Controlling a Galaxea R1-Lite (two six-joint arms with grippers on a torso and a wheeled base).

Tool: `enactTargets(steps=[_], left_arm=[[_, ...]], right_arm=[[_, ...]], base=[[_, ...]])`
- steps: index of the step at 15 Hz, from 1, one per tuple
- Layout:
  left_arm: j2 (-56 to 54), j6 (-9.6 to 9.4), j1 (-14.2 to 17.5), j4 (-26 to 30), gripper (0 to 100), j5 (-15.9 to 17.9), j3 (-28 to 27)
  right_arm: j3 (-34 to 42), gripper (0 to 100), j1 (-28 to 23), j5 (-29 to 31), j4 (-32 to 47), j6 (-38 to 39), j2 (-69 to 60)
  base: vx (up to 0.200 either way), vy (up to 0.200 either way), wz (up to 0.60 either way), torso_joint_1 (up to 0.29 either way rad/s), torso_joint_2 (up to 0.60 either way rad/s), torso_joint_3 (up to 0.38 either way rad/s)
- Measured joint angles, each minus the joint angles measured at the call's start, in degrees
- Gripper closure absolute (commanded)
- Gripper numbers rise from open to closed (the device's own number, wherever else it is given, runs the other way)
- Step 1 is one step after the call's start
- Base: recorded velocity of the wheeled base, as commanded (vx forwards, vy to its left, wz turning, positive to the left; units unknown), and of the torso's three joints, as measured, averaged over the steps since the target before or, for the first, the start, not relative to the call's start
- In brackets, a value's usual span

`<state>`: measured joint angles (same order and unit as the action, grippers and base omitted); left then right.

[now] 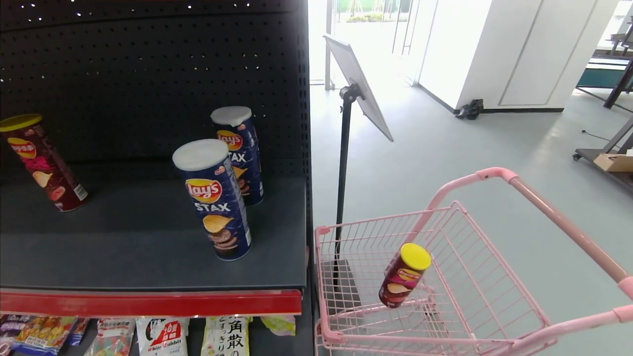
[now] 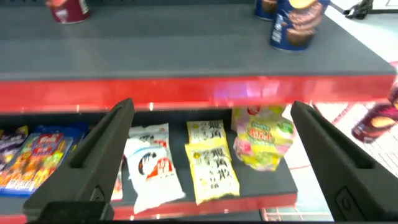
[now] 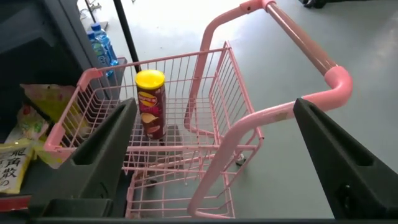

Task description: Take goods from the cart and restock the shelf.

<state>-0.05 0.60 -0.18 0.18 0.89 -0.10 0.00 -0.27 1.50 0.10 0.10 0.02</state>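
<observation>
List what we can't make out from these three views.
Rear blue cylindrical chip can with white lid: head view, lower part partly hidden by the front blue chip can.
Snack bags under the red shelf strip: head view, tops hidden by that strip, rest cut off by the bottom edge.
Maroon cylindrical chip can on the grey shelf board: left wrist view, all but its base cut off by the top edge.
</observation>
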Motion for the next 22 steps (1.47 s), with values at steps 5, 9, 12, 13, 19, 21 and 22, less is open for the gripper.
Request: enactTargets(steps=[5, 9, 12, 13, 19, 21, 22], left_arm=[[0.0, 0.06, 0.0, 0.0, 0, 0.0, 0.0], [0.0, 0.09, 0.0, 0.0, 0, 0.0, 0.0], [0.0, 0.09, 0.0, 0.0, 0, 0.0, 0.0], [0.0, 0.09, 0.0, 0.0, 0, 0.0, 0.0], [0.0, 0.09, 0.0, 0.0, 0, 0.0, 0.0], [0.0, 0.09, 0.0, 0.0, 0, 0.0, 0.0], [0.0, 0.11, 0.0, 0.0, 0, 0.0, 0.0]], right_arm=[[0.0, 0, 0.0, 0.0, 0.0, 0.1, 0.0], [0.0, 0, 0.0, -0.1, 0.0, 0.2, 0.0], [0.0, 0, 0.0, -0.1, 0.0, 0.3, 0.0], [0.0, 0, 0.0, -0.1, 0.0, 0.3, 0.0], [0.0, 0, 0.0, -0.1, -0.1, 0.3, 0.0], [0.0, 0, 0.0, -0.1, -0.1, 0.3, 0.0], [0.0, 0, 0.0, -0.1, -0.1, 0.2, 0.0]], base=[[0.000, 0.000, 0.00, 0.000, 0.00, 0.000], [0.000, 0.000, 0.00, -0.132, 0.32, 0.171], [0.000, 0.000, 0.00, -0.160, 0.37, 0.211], [0.000, 0.000, 0.00, -0.163, 0.38, 0.222], [0.000, 0.000, 0.00, -0.183, 0.45, 0.262], [0.000, 0.000, 0.00, -0.222, 0.55, 0.317], [0.000, 0.000, 0.00, -0.207, 0.55, 0.334]])
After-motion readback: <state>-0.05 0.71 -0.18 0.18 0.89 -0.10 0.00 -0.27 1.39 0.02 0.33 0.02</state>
